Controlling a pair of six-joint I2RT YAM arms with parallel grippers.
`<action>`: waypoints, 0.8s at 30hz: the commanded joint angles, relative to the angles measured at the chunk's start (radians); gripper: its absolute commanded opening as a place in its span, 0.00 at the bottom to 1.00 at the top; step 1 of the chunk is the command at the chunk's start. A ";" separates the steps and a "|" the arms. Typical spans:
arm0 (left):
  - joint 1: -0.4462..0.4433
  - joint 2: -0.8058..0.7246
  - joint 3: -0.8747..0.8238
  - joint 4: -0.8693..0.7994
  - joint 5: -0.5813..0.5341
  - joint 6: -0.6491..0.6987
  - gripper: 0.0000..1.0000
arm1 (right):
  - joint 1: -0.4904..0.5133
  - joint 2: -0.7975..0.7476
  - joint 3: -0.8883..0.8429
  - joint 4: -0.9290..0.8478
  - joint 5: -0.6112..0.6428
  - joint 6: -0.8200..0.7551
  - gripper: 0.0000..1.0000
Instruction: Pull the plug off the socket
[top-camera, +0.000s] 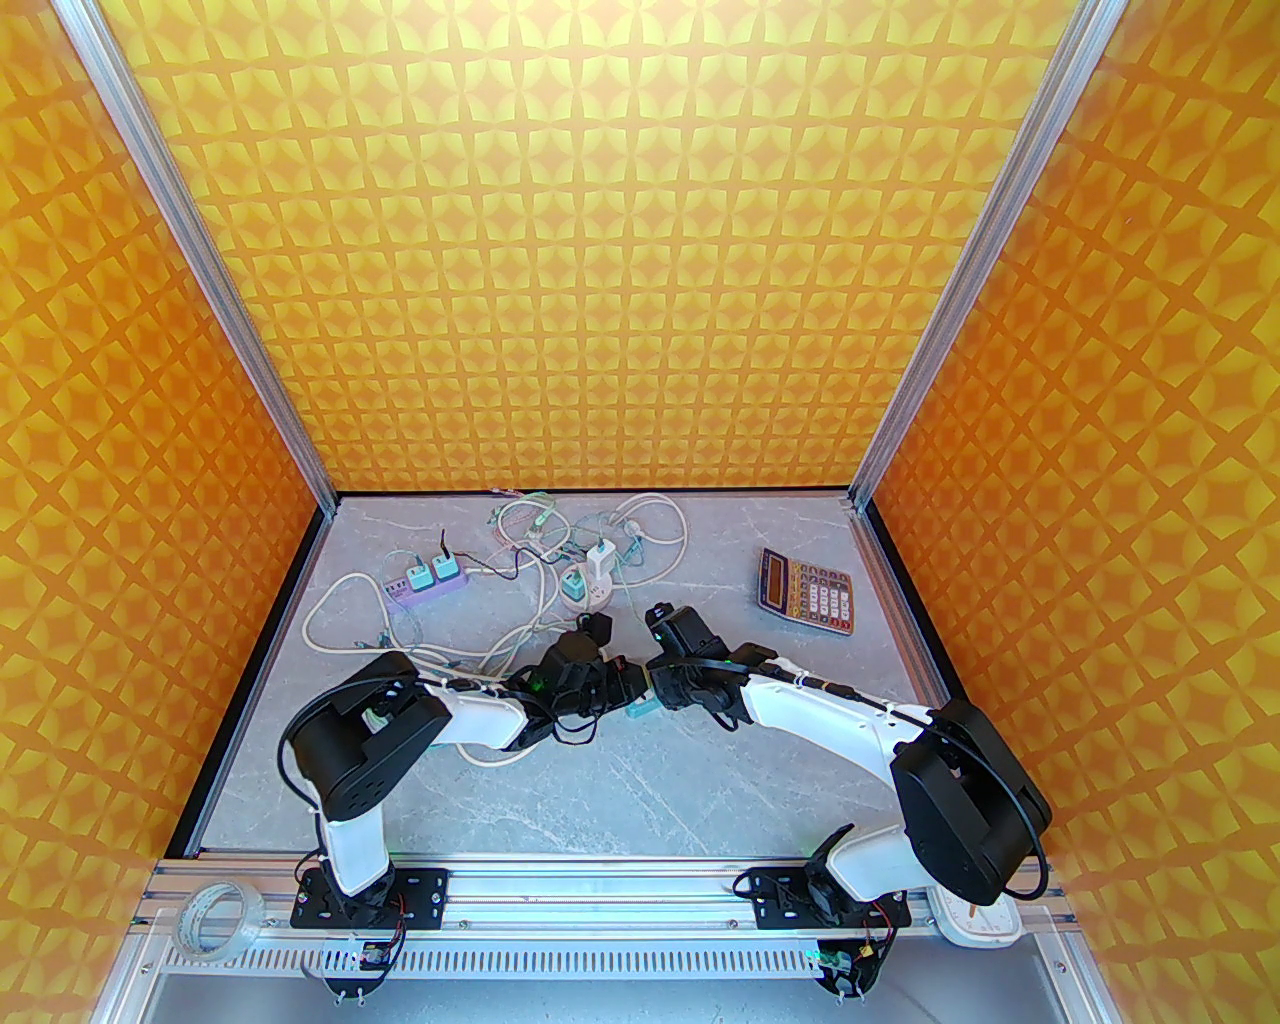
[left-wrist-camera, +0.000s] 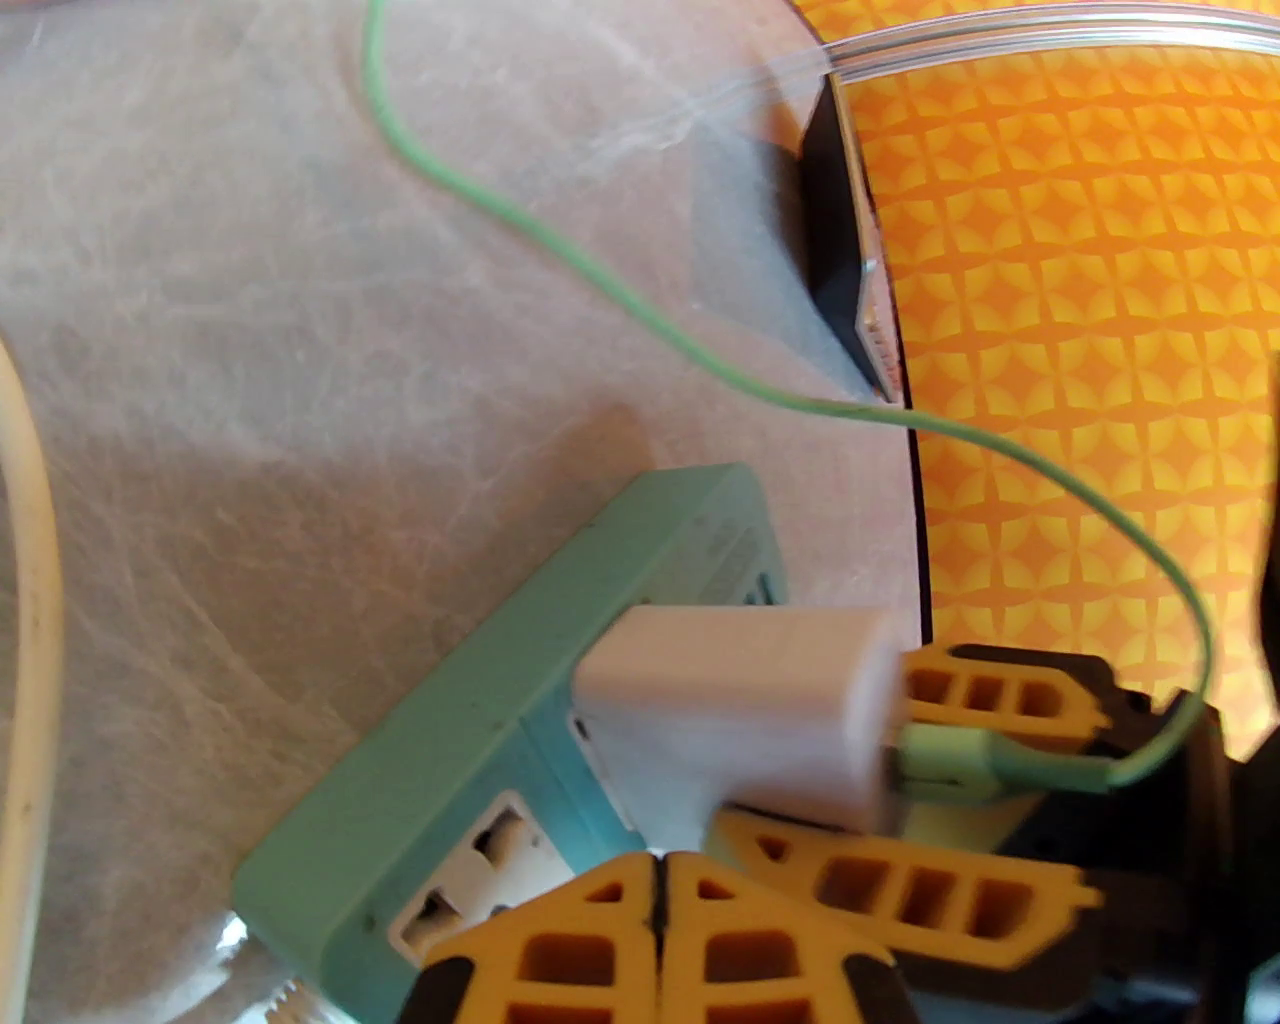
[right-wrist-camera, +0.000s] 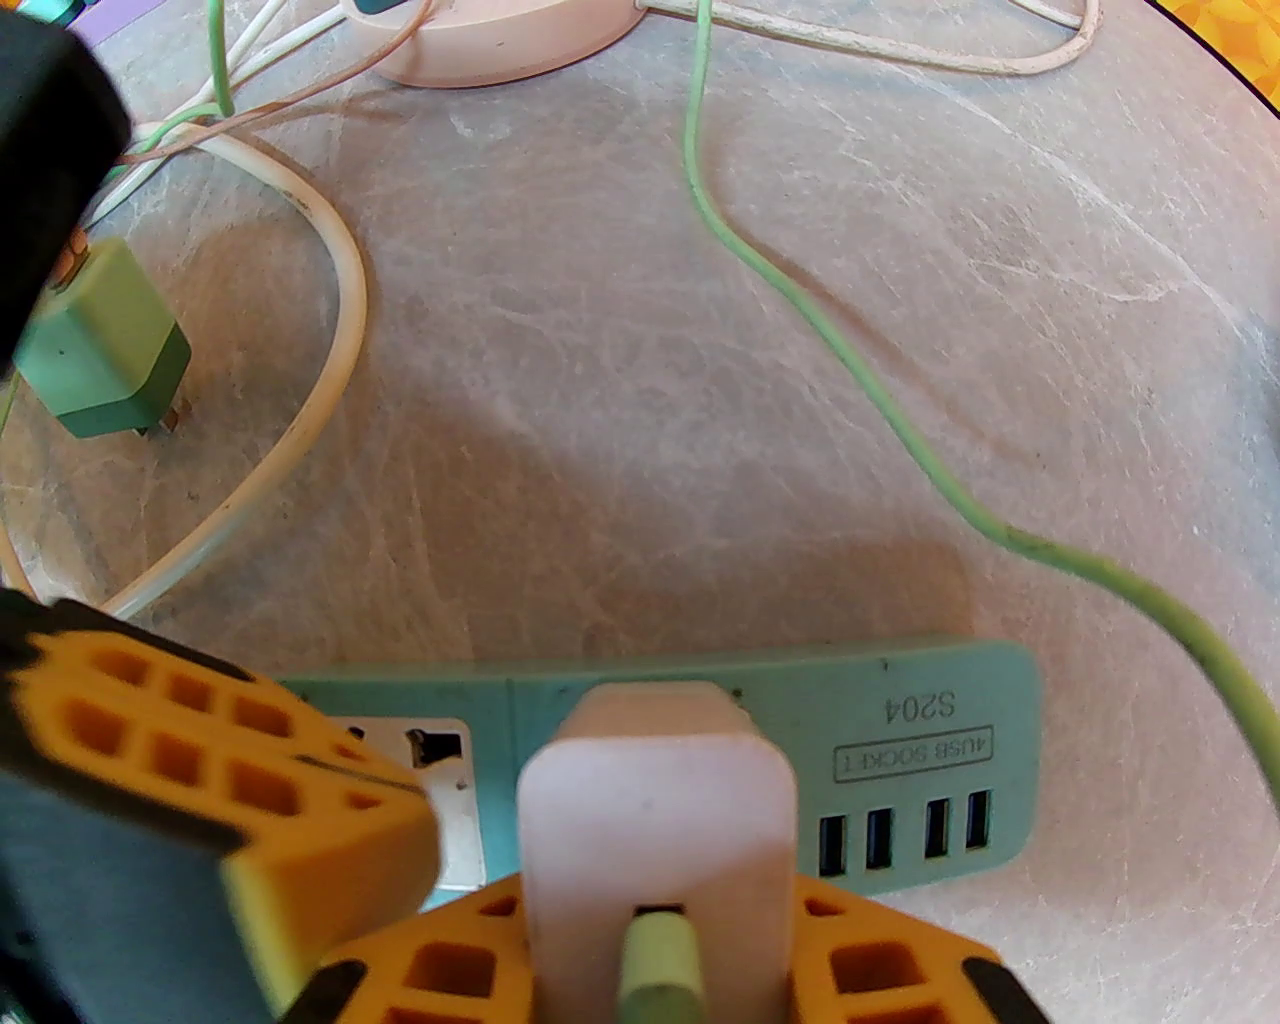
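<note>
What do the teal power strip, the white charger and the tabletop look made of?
The teal power strip: matte moulded plastic, with printed lettering. The white charger: smooth, glossy plastic, rounded edges. The tabletop: grey veined marble look, possibly stone or a printed laminate.

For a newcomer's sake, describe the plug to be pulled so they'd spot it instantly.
Centred on the table lies a teal power strip. The white charger plugged into it sits between yellow fingers. Unlike the unplugged green charger nearby, it trails a pale green cable.
</note>
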 joint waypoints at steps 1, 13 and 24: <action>-0.013 0.023 0.006 -0.086 -0.017 -0.034 0.00 | 0.011 0.012 0.006 0.005 0.008 0.014 0.28; -0.019 0.057 0.028 -0.234 -0.049 -0.051 0.00 | 0.078 0.001 0.029 -0.008 0.017 0.038 0.26; -0.020 0.060 0.042 -0.294 -0.054 -0.049 0.00 | 0.040 -0.082 -0.050 0.039 0.057 0.034 0.26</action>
